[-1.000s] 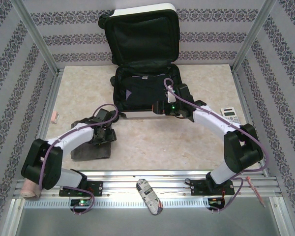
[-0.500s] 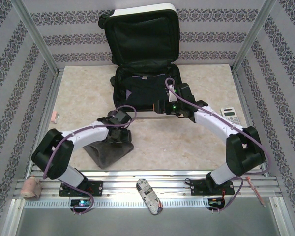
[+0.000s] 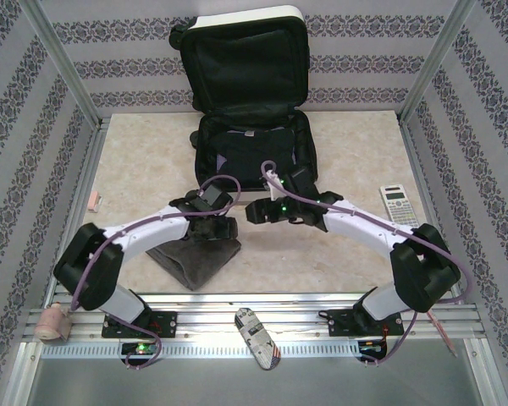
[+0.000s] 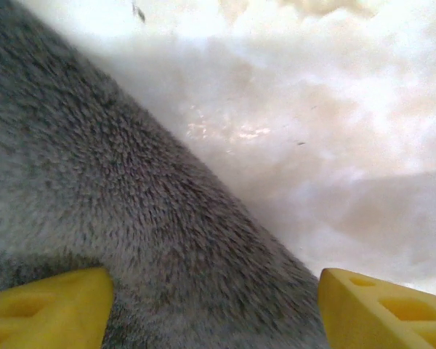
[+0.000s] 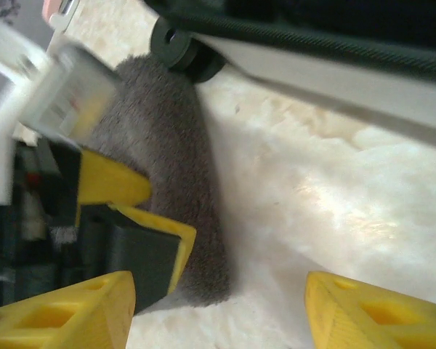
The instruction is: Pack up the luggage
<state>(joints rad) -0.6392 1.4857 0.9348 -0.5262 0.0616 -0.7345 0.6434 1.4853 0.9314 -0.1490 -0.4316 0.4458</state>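
Note:
The luggage (image 3: 247, 15) lies open at the back of the table, its white-shelled lid upright against the wall and dark clothes in its base. A grey fleece cloth (image 3: 195, 258) lies on the table in front of it. My left gripper (image 3: 220, 227) sits on the cloth's far corner; in the left wrist view its jaws (image 4: 214, 305) stand wide apart, open, with the cloth (image 4: 116, 196) lying between them. My right gripper (image 3: 256, 211) is open just right of it, over bare table (image 5: 221, 313). The right wrist view shows the luggage's white shell (image 5: 334, 80), a wheel (image 5: 182, 51) and the left fingers (image 5: 116, 182).
A calculator (image 3: 400, 203) lies at the right side of the table. A small pink item (image 3: 96, 200) rests by the left rail. A pinkish roll (image 3: 53, 323) and a patterned pouch (image 3: 258, 338) lie on the near rail.
The left arm has dragged the grey cloth right, toward the middle, and its jaws have widened. The right gripper has drawn back from the luggage's front edge toward the cloth.

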